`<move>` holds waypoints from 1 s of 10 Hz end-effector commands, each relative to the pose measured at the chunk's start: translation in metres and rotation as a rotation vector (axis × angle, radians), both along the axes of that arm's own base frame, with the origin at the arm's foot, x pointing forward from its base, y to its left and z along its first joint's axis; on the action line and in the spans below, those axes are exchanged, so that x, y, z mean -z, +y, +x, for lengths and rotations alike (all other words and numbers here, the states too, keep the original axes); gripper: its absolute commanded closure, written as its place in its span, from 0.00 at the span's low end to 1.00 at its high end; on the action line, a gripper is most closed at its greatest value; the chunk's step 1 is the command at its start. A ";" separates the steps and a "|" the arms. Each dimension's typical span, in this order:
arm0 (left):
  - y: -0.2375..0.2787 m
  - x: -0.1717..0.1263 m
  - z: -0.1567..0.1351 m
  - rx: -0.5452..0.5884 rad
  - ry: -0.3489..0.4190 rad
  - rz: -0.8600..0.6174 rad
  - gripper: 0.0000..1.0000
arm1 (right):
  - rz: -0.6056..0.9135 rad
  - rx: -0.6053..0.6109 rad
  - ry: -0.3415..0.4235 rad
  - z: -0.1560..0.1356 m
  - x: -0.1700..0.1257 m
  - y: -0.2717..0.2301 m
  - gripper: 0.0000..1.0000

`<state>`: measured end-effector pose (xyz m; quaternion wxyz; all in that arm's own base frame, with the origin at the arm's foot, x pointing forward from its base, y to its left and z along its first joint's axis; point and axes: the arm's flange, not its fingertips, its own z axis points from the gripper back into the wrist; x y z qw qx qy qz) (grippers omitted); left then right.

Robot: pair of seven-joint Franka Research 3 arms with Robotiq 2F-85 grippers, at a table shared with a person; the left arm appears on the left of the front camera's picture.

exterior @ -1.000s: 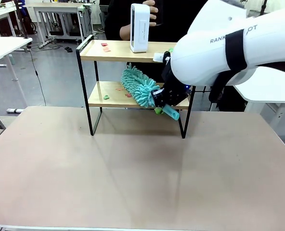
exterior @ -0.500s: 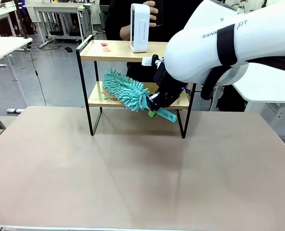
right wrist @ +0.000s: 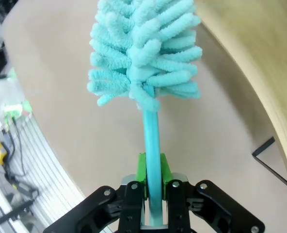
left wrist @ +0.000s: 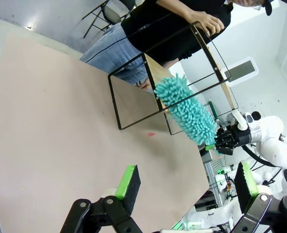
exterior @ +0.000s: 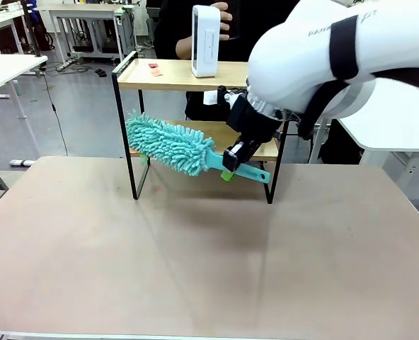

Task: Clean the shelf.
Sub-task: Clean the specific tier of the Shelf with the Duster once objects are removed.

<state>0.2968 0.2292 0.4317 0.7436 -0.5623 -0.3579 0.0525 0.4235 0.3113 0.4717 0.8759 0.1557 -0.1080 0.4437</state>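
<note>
The shelf (exterior: pixel 170 74) stands at the far middle of the beige table, two wooden boards in a black frame. My right gripper (exterior: pixel 232 165) is shut on the handle of a teal fluffy duster (exterior: pixel 168 144) in front of the lower board. The duster's head reaches just to the shelf's left legs. In the right wrist view the pads (right wrist: pixel 141 171) clamp the handle (right wrist: pixel 151 141), the head (right wrist: pixel 143 48) points away, and a shelf board (right wrist: pixel 250 58) lies to the right. My left gripper (left wrist: pixel 187 182) hangs open above the table, far from the shelf (left wrist: pixel 152 70) and duster (left wrist: pixel 187 109).
A person behind the shelf holds a white boxy device (exterior: pixel 204 40) upright on the top board. A small red scrap (exterior: pixel 155 67) lies on that board's left part. Another red bit (left wrist: pixel 151 134) lies on the table by the shelf. The broad near tabletop (exterior: pixel 195 269) is bare.
My right gripper has swept the duster leftward along the lower board; its head now reaches the left frame. The scraps seen on that board earlier are mostly gone from sight, but a green one still shows by the left leg.
</note>
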 end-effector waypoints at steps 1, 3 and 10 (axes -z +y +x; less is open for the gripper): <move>-0.001 -0.001 0.000 0.001 -0.030 -0.001 0.00 | 0.019 -0.135 0.045 -0.008 -0.008 -0.027 1.00; -0.001 -0.001 0.000 0.001 -0.030 -0.001 0.00 | 0.050 -0.196 0.054 -0.017 -0.013 -0.039 1.00; -0.001 -0.001 0.000 0.001 -0.030 -0.001 0.00 | 0.118 -0.165 0.059 -0.033 -0.021 -0.075 1.00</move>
